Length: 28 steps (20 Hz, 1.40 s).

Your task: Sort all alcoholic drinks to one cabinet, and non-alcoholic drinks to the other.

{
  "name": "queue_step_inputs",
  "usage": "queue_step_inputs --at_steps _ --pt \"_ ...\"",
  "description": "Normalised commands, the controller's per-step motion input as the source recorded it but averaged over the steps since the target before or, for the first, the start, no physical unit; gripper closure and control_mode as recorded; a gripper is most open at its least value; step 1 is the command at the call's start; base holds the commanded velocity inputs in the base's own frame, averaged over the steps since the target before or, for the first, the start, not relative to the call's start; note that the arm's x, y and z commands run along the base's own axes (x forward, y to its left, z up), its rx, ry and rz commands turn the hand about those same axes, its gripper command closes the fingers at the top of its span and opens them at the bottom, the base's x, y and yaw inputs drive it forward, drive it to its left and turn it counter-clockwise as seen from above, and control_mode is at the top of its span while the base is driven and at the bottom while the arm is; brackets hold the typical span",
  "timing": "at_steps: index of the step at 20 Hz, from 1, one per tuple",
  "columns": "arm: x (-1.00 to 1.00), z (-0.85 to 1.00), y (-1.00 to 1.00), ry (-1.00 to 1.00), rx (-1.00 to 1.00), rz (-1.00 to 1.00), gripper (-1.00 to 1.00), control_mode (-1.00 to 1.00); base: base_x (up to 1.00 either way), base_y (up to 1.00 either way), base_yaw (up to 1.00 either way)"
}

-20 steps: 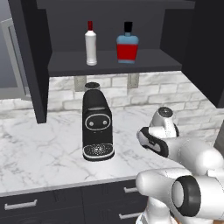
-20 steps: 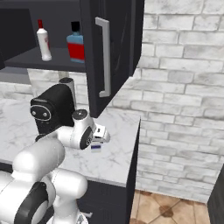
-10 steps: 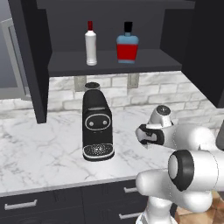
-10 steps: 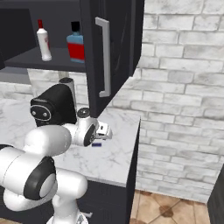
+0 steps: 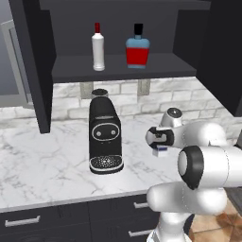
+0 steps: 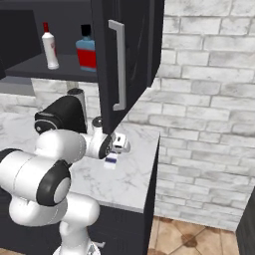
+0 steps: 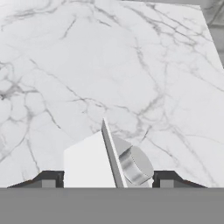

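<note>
Open wall cabinet [image 5: 123,68] across the top of the left base view, already holding the slim white bottle [image 5: 98,47] and the squat red bottle [image 5: 137,47] side by side; alcoholic half judged done. Below, marble counter [image 5: 42,156] with black coffee machine [image 5: 105,137] at centre; its water tank [image 5: 99,93] just behind. Right of centre, gripper [image 7: 107,181] astride the milk carton [image 7: 94,164], fingertips [image 7: 168,178] either side of it; pinching or merely flanking, cannot tell; this non-alcoholic drink left to shelve.

White brick wall [image 6: 209,99]; marble counter [image 5: 42,165]; tiled floor [image 6: 189,239].
</note>
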Motion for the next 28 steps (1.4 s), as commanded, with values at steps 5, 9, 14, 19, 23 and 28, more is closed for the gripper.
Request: queue_step_inputs --at_steps 5,9,14,19,23,28 --pt "-0.06 -0.06 0.15 0.01 0.0 0.0 1.0 -1.0 0.0 0.0 0.0" --pt "-0.38 0.16 0.56 0.0 -0.05 -0.02 1.0 -1.0 0.0 0.0 0.0" --pt "-0.28 0.78 0.53 0.0 -0.04 -0.06 1.0 -1.0 0.0 0.0 0.0" --pt "-0.22 1.0 0.26 0.0 0.0 -0.05 1.0 -1.0 0.0 0.0 0.0" --pt "-0.52 1.0 0.02 0.0 0.0 0.0 1.0 -1.0 0.0 0.0 0.0" --pt "-0.84 0.59 0.0 -0.08 0.0 0.0 1.0 -1.0 0.0 0.0 0.0"
